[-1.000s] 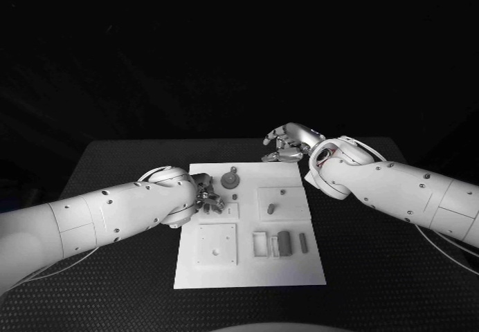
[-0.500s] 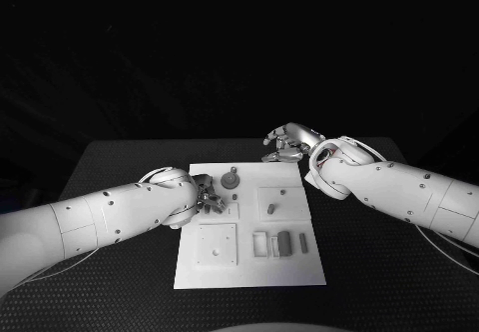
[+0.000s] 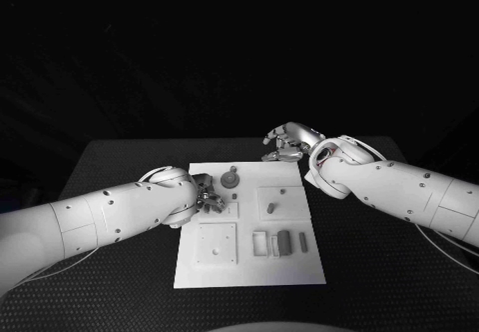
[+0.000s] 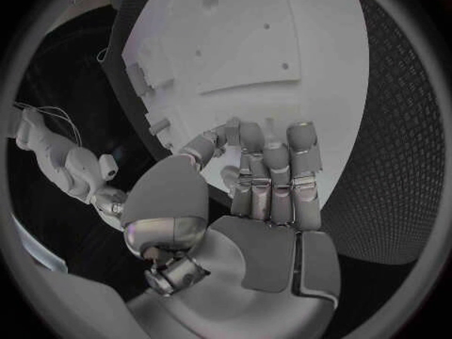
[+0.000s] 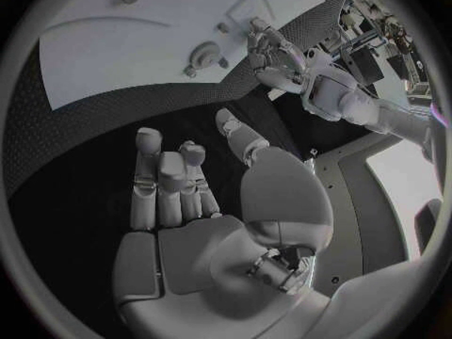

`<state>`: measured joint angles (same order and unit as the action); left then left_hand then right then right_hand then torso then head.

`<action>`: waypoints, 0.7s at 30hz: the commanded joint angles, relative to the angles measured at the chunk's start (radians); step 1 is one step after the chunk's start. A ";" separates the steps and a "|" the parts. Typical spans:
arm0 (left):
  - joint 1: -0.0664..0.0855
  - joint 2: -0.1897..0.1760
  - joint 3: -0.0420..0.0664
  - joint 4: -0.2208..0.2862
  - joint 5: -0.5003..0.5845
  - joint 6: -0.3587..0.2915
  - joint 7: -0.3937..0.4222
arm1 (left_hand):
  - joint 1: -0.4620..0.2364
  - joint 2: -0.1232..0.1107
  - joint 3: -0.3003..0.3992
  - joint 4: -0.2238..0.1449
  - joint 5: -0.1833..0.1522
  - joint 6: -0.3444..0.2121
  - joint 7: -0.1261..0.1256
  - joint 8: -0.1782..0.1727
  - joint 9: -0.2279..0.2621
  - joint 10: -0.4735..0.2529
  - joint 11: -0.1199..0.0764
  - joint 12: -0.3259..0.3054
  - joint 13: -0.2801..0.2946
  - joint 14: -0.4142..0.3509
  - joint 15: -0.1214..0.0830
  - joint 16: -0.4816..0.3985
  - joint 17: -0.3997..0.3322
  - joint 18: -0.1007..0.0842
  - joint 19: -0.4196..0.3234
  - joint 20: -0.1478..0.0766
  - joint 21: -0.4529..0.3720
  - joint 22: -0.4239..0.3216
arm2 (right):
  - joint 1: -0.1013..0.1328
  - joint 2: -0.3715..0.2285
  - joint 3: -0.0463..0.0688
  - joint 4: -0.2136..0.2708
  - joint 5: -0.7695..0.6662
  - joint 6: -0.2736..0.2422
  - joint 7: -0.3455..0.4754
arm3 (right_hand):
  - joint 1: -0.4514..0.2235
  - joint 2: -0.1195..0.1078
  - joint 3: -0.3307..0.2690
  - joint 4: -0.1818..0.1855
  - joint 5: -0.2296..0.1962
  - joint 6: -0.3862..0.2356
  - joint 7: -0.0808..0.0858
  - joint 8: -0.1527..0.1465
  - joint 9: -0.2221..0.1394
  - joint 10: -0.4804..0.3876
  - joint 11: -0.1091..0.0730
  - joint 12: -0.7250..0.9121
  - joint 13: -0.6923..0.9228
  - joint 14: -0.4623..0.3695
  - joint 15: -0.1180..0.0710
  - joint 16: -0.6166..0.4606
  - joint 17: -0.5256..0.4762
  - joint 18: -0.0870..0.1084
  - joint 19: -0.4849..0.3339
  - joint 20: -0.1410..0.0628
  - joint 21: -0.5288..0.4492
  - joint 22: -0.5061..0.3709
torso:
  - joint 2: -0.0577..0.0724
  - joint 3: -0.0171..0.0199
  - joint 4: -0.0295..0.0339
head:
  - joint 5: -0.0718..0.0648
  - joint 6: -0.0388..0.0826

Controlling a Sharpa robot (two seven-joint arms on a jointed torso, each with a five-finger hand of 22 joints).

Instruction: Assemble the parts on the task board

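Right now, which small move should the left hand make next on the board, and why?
Probably a slight lowering of the left hand, so that its fingers can close on the small upright part beside them. The hand hovers over the task board with fingers bent and, as far as I can tell, holding nothing. The right hand waits beyond the board's far edge, over the table.

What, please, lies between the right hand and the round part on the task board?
In the head view, bare white task board and a strip of black table lie between the right hand and the round part.
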<state>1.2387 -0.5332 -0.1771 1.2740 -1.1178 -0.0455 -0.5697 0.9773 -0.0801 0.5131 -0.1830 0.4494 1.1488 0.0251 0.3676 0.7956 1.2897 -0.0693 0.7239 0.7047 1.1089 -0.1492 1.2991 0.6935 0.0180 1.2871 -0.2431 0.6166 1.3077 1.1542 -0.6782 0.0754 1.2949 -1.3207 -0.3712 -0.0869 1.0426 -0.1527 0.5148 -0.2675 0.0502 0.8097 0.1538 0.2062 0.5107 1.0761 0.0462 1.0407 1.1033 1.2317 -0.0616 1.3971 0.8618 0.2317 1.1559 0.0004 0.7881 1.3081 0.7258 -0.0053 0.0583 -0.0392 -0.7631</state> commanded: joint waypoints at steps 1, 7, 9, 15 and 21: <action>-0.002 0.000 -0.002 -0.002 0.009 0.024 0.000 | 0.016 0.011 0.093 -0.085 0.007 0.010 0.003 0.001 0.001 -0.005 -0.006 0.002 -0.001 0.010 -0.024 0.003 -0.002 0.025 0.012 -0.022 0.003 0.019 | 0.000 0.000 0.000 0.001 -0.002 0.008 0.005 | -0.009 -0.002 -0.002 0.004 -0.002 -0.001 0.009 0.003 -0.002 -0.005 0.002 0.005 -0.002 -0.008 -0.001 -0.005 -0.001 0.030 -0.003 -0.007 -0.004 0.016 | 0.000 -0.0002 0.0005 | 0.000 0.001; -0.002 0.000 -0.002 -0.004 0.023 0.016 0.002 | -0.023 -0.023 0.078 -0.016 -0.059 0.006 0.003 0.004 0.003 -0.012 -0.005 0.006 -0.004 0.005 -0.022 0.005 -0.011 0.025 0.008 -0.022 -0.002 0.017 | 0.000 -0.001 0.000 0.001 -0.002 0.008 0.005 | -0.009 -0.002 -0.002 0.004 -0.002 -0.001 0.009 0.003 -0.002 -0.005 0.002 0.005 -0.002 -0.008 -0.001 -0.005 -0.001 0.030 -0.003 -0.007 -0.005 0.016 | 0.000 -0.0007 0.0009 | 0.000 0.000; -0.002 0.000 -0.002 -0.005 0.031 0.014 0.003 | -0.042 -0.037 0.071 0.014 -0.078 0.005 0.004 0.004 0.003 -0.015 -0.004 0.007 -0.006 0.003 -0.022 0.006 -0.014 0.025 0.005 -0.022 -0.004 0.017 | 0.000 -0.001 0.000 0.002 -0.001 0.008 0.005 | -0.009 -0.002 -0.002 0.004 -0.002 -0.001 0.009 0.003 -0.002 -0.005 0.002 0.005 -0.002 -0.008 -0.001 -0.005 -0.001 0.030 -0.003 -0.007 -0.005 0.016 | 0.000 -0.0008 0.0009 | 0.000 -0.001; -0.002 -0.001 -0.002 -0.005 0.039 0.010 0.005 | -0.083 -0.069 0.055 0.077 -0.149 0.006 0.003 0.005 0.003 -0.016 -0.006 0.013 -0.007 0.000 -0.024 0.012 -0.018 0.027 0.003 -0.023 -0.004 0.019 | 0.000 -0.001 0.000 0.002 -0.001 0.008 0.005 | -0.008 -0.002 -0.002 0.004 -0.002 -0.001 0.009 0.003 -0.002 -0.005 0.002 0.006 -0.002 -0.008 -0.001 -0.005 -0.001 0.030 -0.003 -0.007 -0.005 0.016 | 0.000 -0.0011 0.0009 | 0.000 -0.001; -0.002 -0.001 -0.002 -0.006 0.040 0.007 0.007 | -0.114 -0.056 -0.009 0.068 -0.120 0.003 0.002 0.007 0.006 -0.020 -0.006 0.017 -0.006 -0.004 -0.025 0.018 -0.019 0.029 -0.003 -0.024 -0.001 0.020 | 0.000 -0.001 0.000 0.002 -0.001 0.008 0.005 | -0.008 -0.001 -0.001 0.003 -0.002 -0.002 0.009 0.003 -0.002 -0.006 0.002 0.006 -0.003 -0.008 -0.001 -0.006 -0.001 0.030 -0.003 -0.007 -0.005 0.016 | 0.000 -0.0008 0.0007 | 0.001 0.000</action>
<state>1.2371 -0.5361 -0.1798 1.2658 -1.0907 -0.0453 -0.5699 0.8710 -0.1355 0.5075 -0.1156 0.3261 1.1520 0.0221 0.3747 0.8005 1.2739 -0.0791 0.7348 0.6987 1.1127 -0.1707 1.3158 0.6758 0.0180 1.2884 -0.2666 0.6166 1.3078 1.1542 -0.6791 0.0754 1.2951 -1.3202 -0.3712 -0.0869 1.0426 -0.1527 0.5148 -0.2675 0.0502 0.8083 0.1573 0.2062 0.5098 1.0763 0.0461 1.0407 1.1025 1.2316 -0.0616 1.3971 0.8619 0.2318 1.1543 0.0020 0.7881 1.3081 0.7256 -0.0063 0.0592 -0.0389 -0.7640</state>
